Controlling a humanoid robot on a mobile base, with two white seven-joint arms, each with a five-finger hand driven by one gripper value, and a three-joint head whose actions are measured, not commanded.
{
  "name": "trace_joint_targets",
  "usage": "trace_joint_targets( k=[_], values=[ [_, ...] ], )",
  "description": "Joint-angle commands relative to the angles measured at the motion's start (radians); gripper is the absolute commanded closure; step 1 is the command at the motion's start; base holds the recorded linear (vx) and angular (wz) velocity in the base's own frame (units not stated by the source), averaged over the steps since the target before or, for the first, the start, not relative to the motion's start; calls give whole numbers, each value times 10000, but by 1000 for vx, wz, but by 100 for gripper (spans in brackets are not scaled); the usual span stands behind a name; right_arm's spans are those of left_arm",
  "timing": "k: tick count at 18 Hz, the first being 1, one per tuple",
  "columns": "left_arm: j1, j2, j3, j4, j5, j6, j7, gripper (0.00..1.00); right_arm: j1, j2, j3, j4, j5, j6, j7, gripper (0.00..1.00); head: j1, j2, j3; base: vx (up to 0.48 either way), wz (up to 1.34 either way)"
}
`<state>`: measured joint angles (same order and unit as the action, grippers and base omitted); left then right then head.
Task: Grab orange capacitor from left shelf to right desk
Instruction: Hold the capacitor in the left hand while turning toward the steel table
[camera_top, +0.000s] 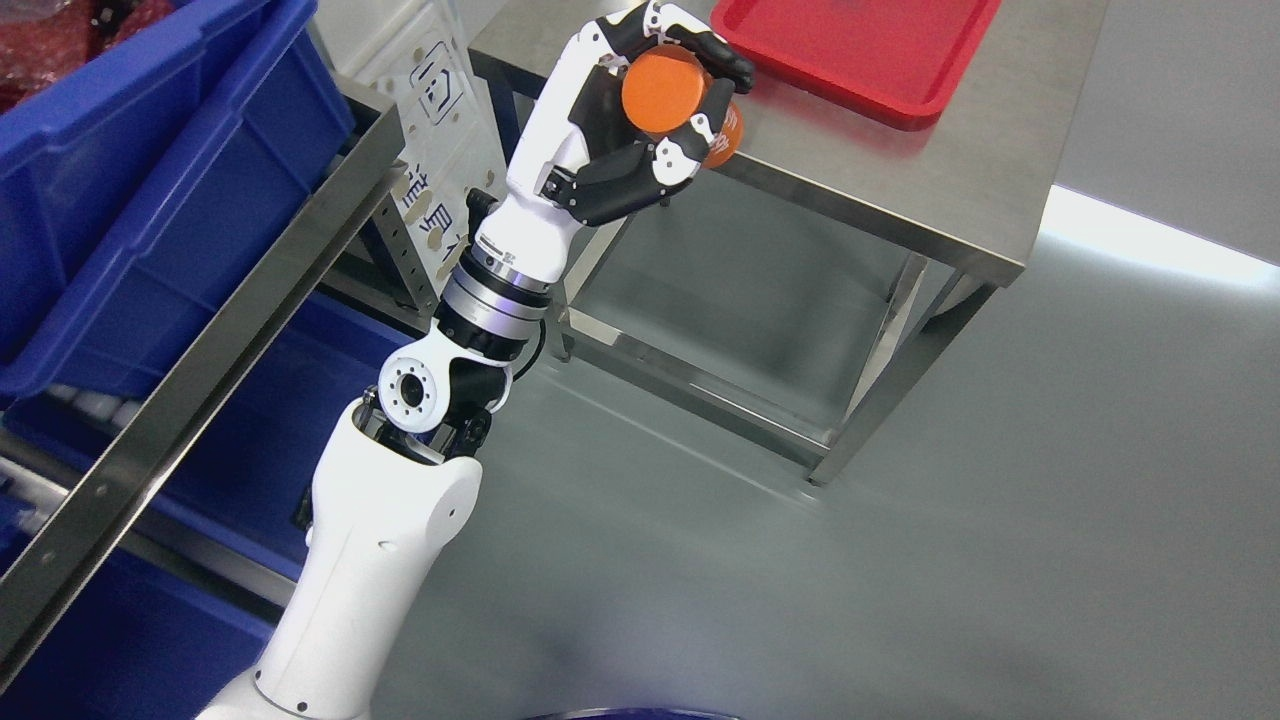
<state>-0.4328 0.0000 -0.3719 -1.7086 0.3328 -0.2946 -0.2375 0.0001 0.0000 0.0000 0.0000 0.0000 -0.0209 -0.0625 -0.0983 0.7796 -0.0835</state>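
Observation:
An orange cylindrical capacitor (672, 98) is held in my left hand (650, 110), whose black and white fingers (690, 148) are curled around it. The arm comes in from the lower left and reaches up to the near left corner of the steel desk (900, 170). The capacitor hangs over that desk edge, its flat round end facing the camera. A red tray (870, 50) lies on the desk just right of the hand. My right hand does not show.
A steel shelf rail (200, 380) runs diagonally at the left, with blue bins (150, 180) above and below it. A white sign plate (440, 120) stands between shelf and desk. Grey floor (900, 550) spreads to the right and below.

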Motion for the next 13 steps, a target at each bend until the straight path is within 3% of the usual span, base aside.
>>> trace_joint_targets(
  k=[1,13],
  values=[
    [-75,174,-346,-2,1,0,-3,99,30,-175,-169,-175,31,-6,-4,0,0,0,0,270,-240],
    [-320,174,-668,89,-14,0,-18,99,30,-175,-169,-175,31,-6,-4,0,0,0,0,228,-170]
  ],
)
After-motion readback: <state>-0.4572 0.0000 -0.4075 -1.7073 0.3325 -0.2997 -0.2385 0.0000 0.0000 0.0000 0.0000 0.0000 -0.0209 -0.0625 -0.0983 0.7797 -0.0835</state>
